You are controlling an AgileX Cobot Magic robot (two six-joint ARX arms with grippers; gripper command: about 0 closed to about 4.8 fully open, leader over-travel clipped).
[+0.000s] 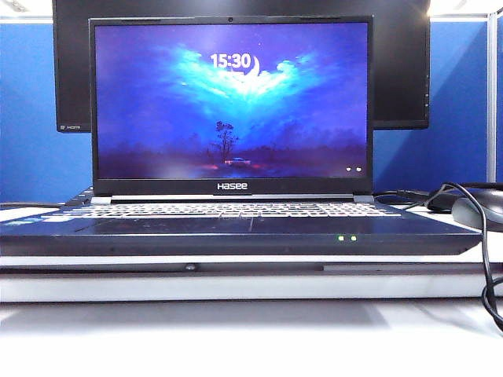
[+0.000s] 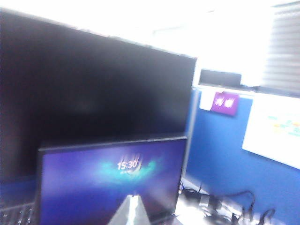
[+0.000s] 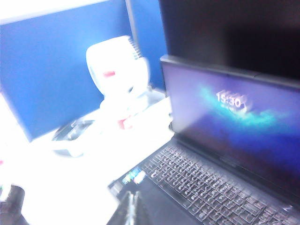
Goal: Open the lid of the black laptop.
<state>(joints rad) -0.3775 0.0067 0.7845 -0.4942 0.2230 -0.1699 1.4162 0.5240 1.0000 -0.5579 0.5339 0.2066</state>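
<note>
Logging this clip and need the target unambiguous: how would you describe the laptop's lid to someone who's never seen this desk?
Against the blue partition stands a large dark monitor. Directly in front of it the black laptop sits on the white table; the lid is its raised panel. Unlike the blank monitor, it glows blue, shows 15:30 and reads "Hasee". Neither gripper appears in the exterior view.

The black laptop (image 1: pixel 236 228) looks like smooth dark plastic with a soft sheen along its front edge, and its keys read pale and matt. The lid (image 1: pixel 230 106) stands open, its glowing screen framed by a smooth matt black bezel. Behind it, the monitor (image 1: pixel 401 71) has a dull black, non-reflective face. The tabletop (image 1: pixel 251 338) is smooth, white and faintly glossy. The left gripper (image 2: pixel 133 211) and right gripper (image 3: pixel 130 208) show only blurred tips, pale grey and dark.
</note>
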